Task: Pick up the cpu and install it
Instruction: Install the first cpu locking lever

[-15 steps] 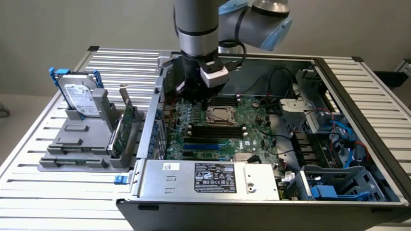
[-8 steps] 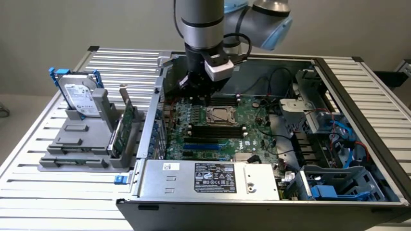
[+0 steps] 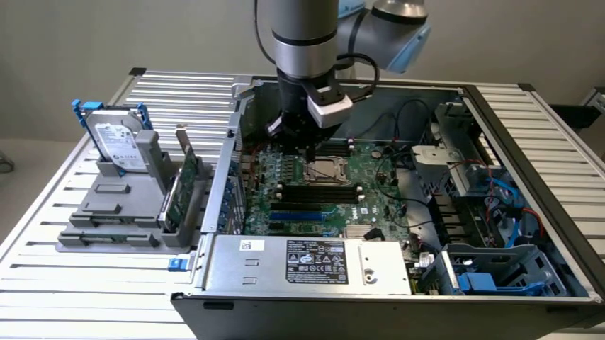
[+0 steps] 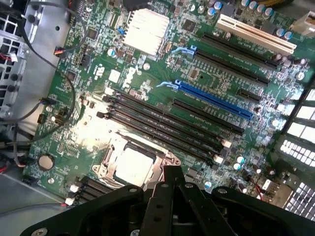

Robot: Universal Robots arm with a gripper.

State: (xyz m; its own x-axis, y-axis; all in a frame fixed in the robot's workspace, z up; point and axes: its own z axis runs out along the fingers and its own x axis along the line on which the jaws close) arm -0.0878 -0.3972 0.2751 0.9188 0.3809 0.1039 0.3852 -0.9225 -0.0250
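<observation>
Silvery flat square cpu (image 4: 134,166) in its socket, beside the empty, closed black tool (image 4: 172,179).

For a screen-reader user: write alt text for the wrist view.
The cpu, a plain silvery square, sits in its socket on the green motherboard, just beyond the shut black gripper, which holds nothing. Past the socket run black memory slots, a long blue expansion slot and a finned silver heatsink.
</observation>
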